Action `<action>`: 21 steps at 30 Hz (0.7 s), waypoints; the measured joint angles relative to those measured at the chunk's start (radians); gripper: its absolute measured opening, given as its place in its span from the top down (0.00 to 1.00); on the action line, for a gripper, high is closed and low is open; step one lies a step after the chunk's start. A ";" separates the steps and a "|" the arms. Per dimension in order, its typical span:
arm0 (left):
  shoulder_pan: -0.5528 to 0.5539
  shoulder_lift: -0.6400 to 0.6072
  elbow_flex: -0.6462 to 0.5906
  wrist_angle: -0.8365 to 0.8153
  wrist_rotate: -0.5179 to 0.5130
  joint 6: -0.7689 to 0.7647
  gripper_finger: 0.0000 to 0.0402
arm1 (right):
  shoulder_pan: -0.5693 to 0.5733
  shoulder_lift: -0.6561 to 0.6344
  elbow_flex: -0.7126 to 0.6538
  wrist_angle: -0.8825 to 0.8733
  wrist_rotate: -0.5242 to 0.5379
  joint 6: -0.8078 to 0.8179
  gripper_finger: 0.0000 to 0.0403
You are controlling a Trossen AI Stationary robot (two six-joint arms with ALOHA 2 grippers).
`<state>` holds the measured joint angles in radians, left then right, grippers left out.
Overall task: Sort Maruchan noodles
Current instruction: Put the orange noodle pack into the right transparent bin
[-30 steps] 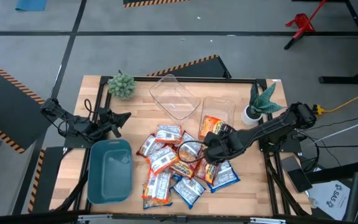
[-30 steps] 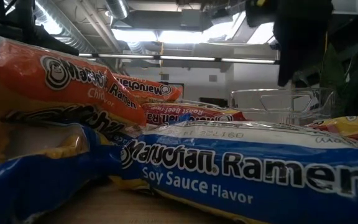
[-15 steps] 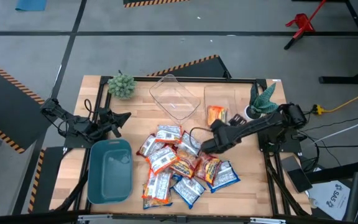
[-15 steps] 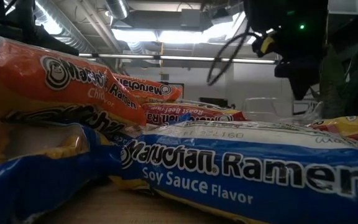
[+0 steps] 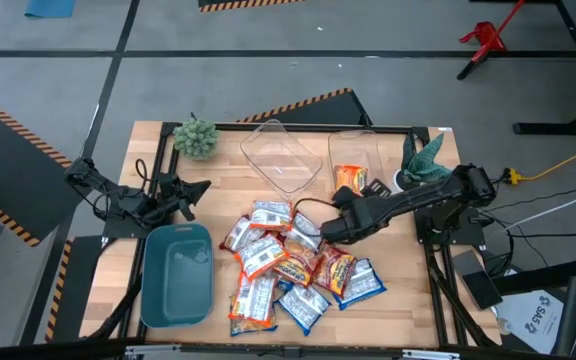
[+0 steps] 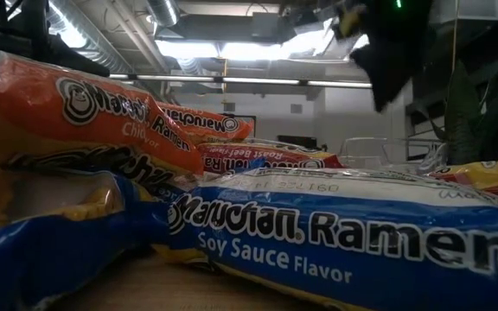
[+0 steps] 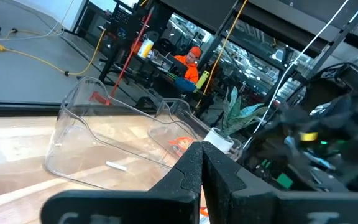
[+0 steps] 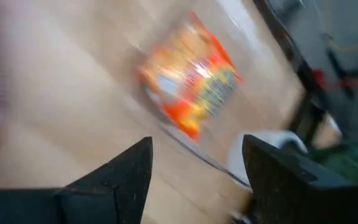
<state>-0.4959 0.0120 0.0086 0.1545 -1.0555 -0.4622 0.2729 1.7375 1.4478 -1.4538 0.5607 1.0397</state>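
Observation:
The Maruchan noodles (image 5: 286,262) lie heaped on the near middle of the table: orange, red-brown and blue packets, seen close in the low view as a blue one (image 6: 344,233) and an orange one (image 6: 85,112). One orange packet (image 5: 349,180) lies flat inside the right clear container (image 5: 370,158). My right gripper (image 5: 358,204) hovers open just near of it; its wrist view looks down on that packet (image 8: 191,81) between the spread fingers (image 8: 194,177). My left gripper (image 5: 190,192) waits shut (image 7: 201,163) at the table's left side.
A second clear container (image 5: 281,155) stands at the far middle, a teal bin (image 5: 176,272) at the near left. Two small plants, one far left (image 5: 195,137) and one in a white pot far right (image 5: 420,165), stand by the far edge. Bare wood lies between bin and containers.
The orange packet that sat at my right gripper a second ago has moved toward the far edge and now lies by itself in the right clear container. The right gripper has risen and stands apart from the packet.

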 joint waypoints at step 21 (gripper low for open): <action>0.000 0.000 0.001 0.091 0.031 -0.066 1.00 | 0.234 0.014 -0.062 0.795 -0.099 -0.151 0.43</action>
<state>-0.4959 0.0116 0.0093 0.2452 -1.0242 -0.5286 0.5073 1.7514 1.3859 -0.6592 0.4612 0.8884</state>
